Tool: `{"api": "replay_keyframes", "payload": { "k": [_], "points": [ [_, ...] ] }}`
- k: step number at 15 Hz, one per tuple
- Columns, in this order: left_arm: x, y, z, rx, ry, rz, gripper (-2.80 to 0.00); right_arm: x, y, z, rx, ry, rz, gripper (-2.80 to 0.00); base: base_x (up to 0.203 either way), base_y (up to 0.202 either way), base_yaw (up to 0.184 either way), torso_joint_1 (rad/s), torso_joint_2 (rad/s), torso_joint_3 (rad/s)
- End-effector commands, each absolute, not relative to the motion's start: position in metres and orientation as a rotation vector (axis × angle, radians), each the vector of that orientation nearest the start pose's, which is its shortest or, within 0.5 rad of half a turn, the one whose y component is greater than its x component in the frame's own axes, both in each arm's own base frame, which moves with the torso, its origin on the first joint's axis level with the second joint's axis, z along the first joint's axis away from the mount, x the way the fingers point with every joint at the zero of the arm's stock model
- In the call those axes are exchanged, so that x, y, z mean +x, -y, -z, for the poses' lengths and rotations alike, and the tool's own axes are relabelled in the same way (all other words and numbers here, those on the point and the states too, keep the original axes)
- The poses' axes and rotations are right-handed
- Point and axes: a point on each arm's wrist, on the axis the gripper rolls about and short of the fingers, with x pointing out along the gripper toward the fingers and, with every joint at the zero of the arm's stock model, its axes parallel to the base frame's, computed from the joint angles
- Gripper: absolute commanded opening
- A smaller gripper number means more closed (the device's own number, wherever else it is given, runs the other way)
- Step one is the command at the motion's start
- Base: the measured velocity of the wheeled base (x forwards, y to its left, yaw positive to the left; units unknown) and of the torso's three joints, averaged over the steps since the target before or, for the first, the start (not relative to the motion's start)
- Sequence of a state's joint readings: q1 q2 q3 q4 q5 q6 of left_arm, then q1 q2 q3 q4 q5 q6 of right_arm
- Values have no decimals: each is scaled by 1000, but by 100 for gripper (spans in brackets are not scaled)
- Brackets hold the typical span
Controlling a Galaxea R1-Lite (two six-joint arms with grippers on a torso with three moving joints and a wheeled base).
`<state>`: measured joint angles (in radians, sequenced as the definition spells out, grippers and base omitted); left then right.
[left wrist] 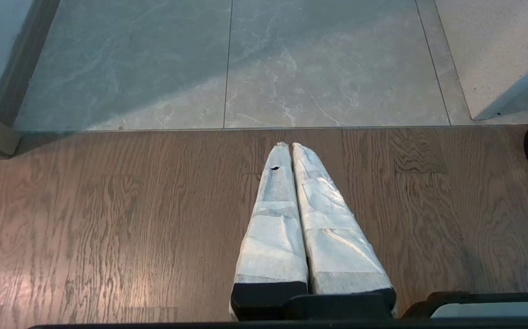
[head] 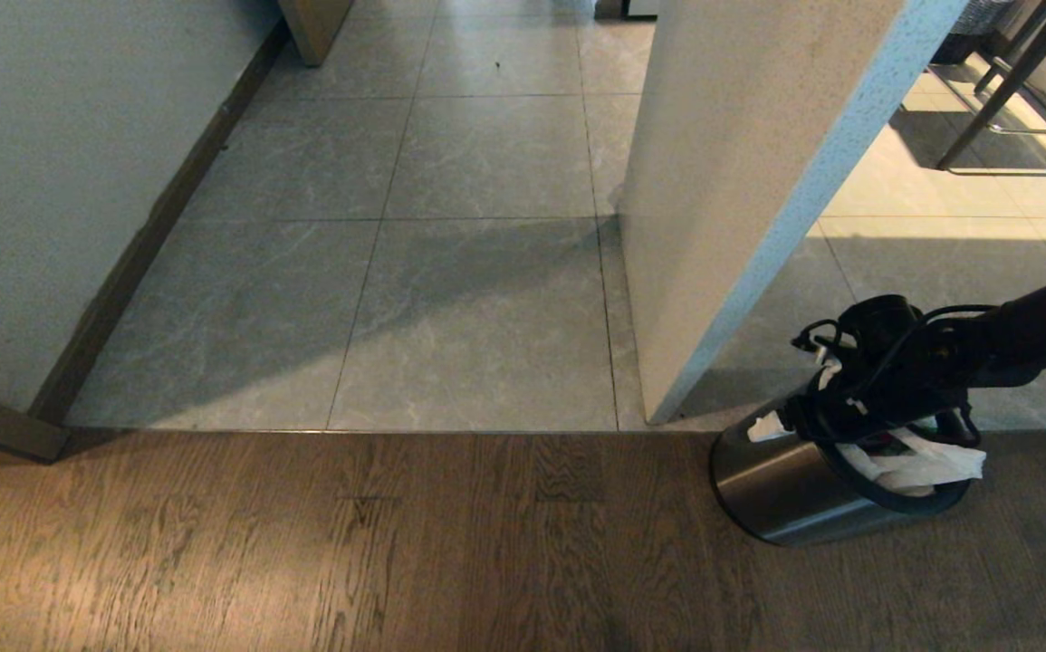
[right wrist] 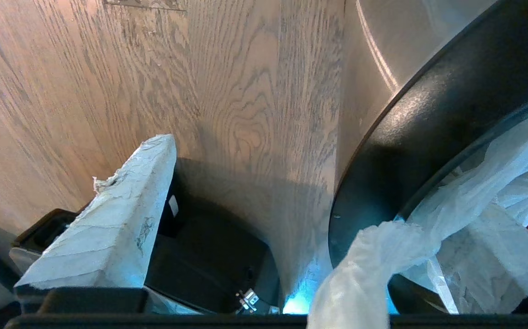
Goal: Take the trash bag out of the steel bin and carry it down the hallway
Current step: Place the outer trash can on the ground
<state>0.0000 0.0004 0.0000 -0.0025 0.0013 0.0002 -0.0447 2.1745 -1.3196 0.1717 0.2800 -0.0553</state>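
Head view: the steel bin (head: 781, 493) is seen at the near right, standing on the wooden floor (head: 305, 543) just short of the seam where the grey tiles (head: 450, 299) begin. The trash bag (head: 916, 466) is still seated inside the bin, its thin white plastic draped over the black rim on the left and right sides. The right gripper (head: 835, 417) is held directly over the bin's mouth, reached in from the right edge. In the right wrist view, its jaws are spread wide: one padded finger (right wrist: 117, 219) is set outside the bin wall over the floor, and a loop of the white bag is draped across the rim between the jaws, with nothing clamped. A patch of red is visible through the plastic. The left gripper (left wrist: 290, 151) is shown in the left wrist view with its two wrapped fingers pressed together, empty, hanging above the wooden floor to the left of the bin. A pale wall corner (head: 740, 181) is seen just beyond the bin.
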Motion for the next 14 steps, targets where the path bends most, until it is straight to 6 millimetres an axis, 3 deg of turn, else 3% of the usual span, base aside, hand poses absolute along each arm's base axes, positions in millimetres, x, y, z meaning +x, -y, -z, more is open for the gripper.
{"api": "replay_keyframes", "payload": {
  "k": [1,11,14],
  "points": [
    [-23,0,-75,0,3,-2,-280,396,11,-76,110,-1008,-249,-280,0,0,0,0,0,0],
    [-23,0,-76,0,5,-2,-280,398,6,-75,76,-1012,-225,-280,0,0,0,0,0,0],
    [-23,0,-75,0,3,-2,-280,394,6,-88,71,-982,-224,-280,0,0,0,0,0,0]
  ]
}}
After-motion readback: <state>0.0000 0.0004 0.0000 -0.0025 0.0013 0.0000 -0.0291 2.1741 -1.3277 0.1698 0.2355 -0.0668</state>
